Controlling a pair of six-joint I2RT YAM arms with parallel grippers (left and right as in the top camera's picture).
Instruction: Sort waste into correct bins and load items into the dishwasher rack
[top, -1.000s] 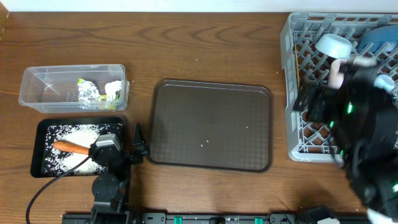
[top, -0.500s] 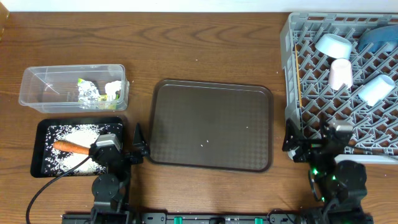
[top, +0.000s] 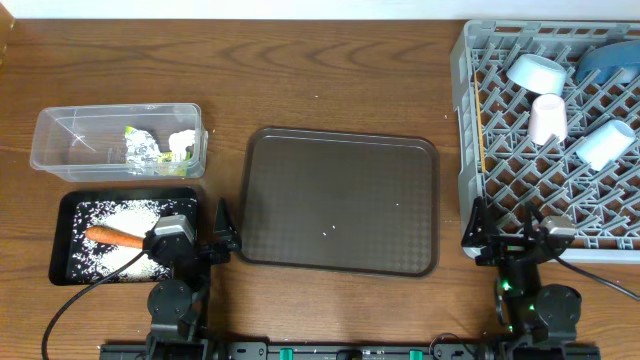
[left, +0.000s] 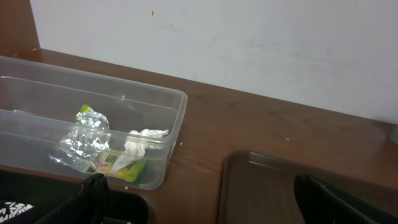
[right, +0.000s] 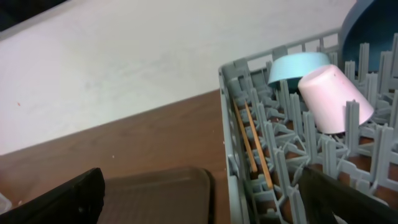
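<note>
Chopsticks (right: 252, 144) apparently beyond right end effector (right: 202, 202)

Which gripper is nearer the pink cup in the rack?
Right. The right gripper sits at the near-left corner of the rack, just short of the pink cup. The left gripper is left of the brown tray, beside the black tray.

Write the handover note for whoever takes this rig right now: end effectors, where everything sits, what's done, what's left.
Left end effector: open, empty, parked beside the black tray.
Right end effector: open, empty, at the rack's near-left corner.
Clear tub: foil, wrapper, white paper.
Black tray: rice, carrot.
Rack: dark blue bowl, pale blue bowl, pink cup, pale blue cup, chopsticks along its left wall.
Done: waste binned, items racked.
Left: nothing visible; the brown serving tray carries none of them.
</note>
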